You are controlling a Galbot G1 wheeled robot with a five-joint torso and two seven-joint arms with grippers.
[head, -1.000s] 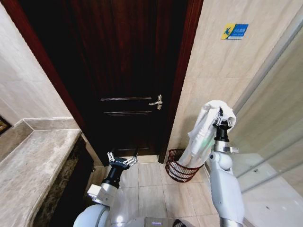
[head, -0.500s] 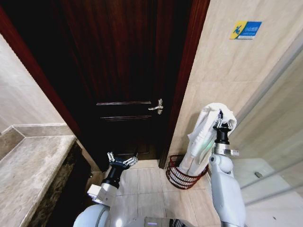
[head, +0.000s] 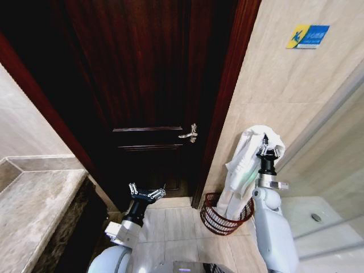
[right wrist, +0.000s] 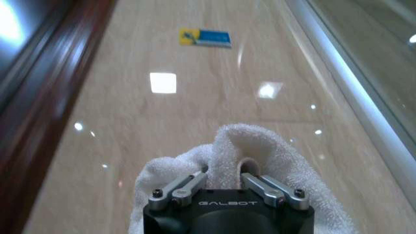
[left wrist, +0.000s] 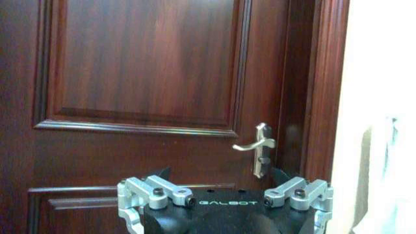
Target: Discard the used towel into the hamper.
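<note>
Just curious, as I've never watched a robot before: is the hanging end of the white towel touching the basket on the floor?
Cannot tell. In the head view the towel hangs from the right gripper down across the hamper rim, hiding any contact.

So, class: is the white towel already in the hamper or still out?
Mostly out: the right gripper holds the white towel up, its lower end hanging to the hamper rim. Left gripper idle.
</note>
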